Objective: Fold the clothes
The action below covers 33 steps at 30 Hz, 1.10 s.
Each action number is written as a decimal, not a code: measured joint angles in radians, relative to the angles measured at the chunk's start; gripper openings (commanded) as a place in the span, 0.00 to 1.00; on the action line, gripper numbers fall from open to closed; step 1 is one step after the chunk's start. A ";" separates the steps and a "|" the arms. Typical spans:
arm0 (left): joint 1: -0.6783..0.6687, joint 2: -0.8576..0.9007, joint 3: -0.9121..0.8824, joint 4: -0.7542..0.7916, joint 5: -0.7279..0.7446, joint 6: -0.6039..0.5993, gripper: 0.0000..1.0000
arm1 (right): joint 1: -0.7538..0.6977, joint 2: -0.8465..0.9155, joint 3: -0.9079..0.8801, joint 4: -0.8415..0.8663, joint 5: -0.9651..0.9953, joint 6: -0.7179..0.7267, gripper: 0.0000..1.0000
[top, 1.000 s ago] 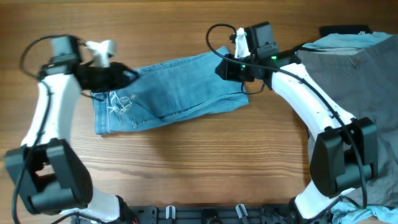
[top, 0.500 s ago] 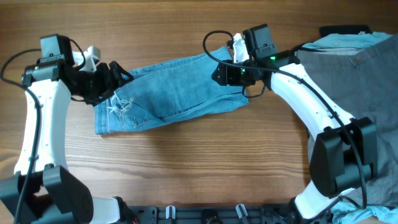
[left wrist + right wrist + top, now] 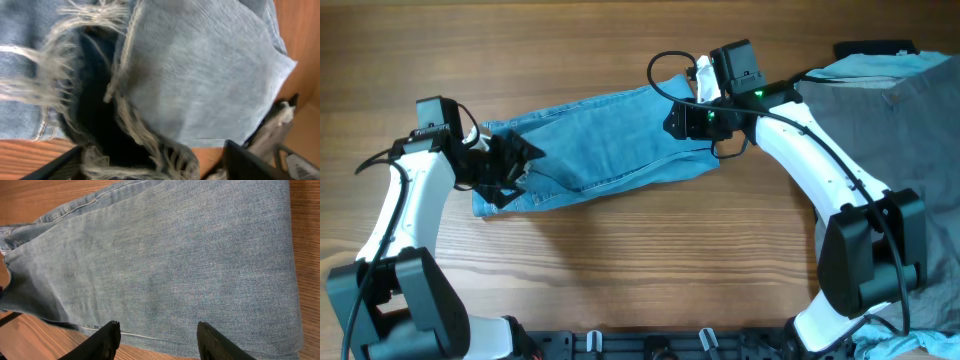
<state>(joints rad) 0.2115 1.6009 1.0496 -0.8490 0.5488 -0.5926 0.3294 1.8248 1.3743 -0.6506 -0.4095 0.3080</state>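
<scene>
Robot test bench, most likely a lab or data-collection rig rather than a home. Bare wood-grain tabletop [image 3: 620, 280]. The left arm [image 3: 408, 198] and right arm [image 3: 810, 150], white and black, rise from a black mounting rail [image 3: 650, 345] along the near edge. Heap of garments [image 3: 900, 100] at the right edge.

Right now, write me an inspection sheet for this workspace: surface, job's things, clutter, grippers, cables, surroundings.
Surface: wooden table, bare wood in front of the garment.
Job's things: light blue jeans, lying as a slanted strip, frayed rip near the left end.
Clutter: grey trousers heaped at the right edge; dark garment behind them.
Grippers: left gripper open at the frayed rip; right gripper open over the jeans' other end.
Cables: black cable looping above the right wrist; another beside the left arm.
Surroundings: black rail along the near edge.
</scene>
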 measured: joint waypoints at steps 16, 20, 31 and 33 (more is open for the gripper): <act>-0.069 -0.012 0.353 0.072 0.137 0.232 0.04 | 0.000 0.000 0.000 -0.003 0.022 0.000 0.54; -0.069 -0.010 0.362 -0.133 -0.177 0.308 0.04 | 0.000 0.000 0.000 -0.012 0.024 0.004 0.54; -0.057 0.077 0.244 -0.310 -0.430 0.324 0.19 | 0.000 0.000 -0.015 0.007 0.026 0.066 0.12; -0.047 0.068 0.271 -0.280 -0.327 0.322 0.09 | 0.000 0.003 -0.059 0.063 0.026 0.137 0.04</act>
<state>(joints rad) 0.1642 1.6684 1.3209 -1.1290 0.2218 -0.2707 0.3294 1.8275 1.3155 -0.5880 -0.3836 0.4446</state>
